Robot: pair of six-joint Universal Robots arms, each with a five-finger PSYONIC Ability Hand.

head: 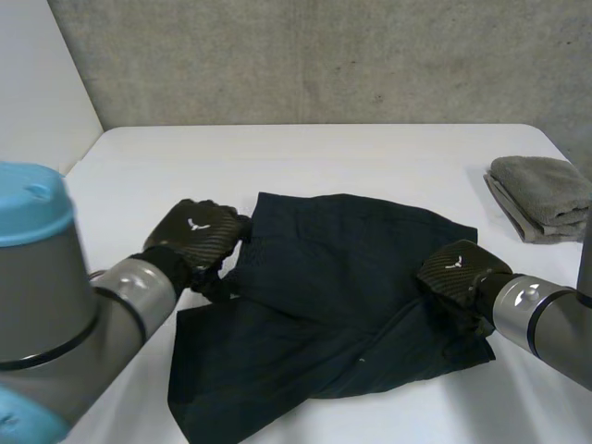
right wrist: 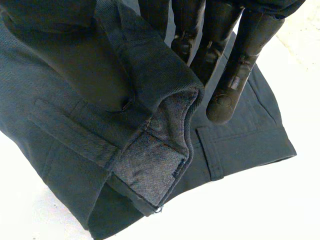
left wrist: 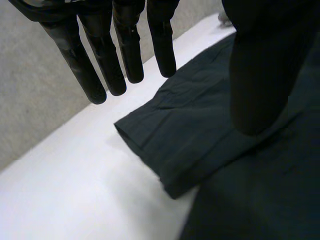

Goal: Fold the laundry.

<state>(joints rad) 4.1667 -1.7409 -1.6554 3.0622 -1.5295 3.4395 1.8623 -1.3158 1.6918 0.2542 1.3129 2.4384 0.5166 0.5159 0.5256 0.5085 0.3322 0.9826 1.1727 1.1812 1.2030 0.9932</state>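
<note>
The dark garment (head: 342,296) mid-table looks light, soft and floppy, so take it at its stiffer waistband (right wrist: 150,165), which your right wrist view reveals pinched by the right hand (right wrist: 235,65), while the left wrist view reveals the left hand (left wrist: 100,55) spread above the far-left hem (left wrist: 150,150), details the head view masks.

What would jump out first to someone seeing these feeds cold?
The dark shorts lie rumpled across the middle of the white table with a hand at each side. The left hand is open at their left edge, and the right hand pinches a waistband fold at their right edge. A folded grey towel sits near the table's far right corner.
</note>
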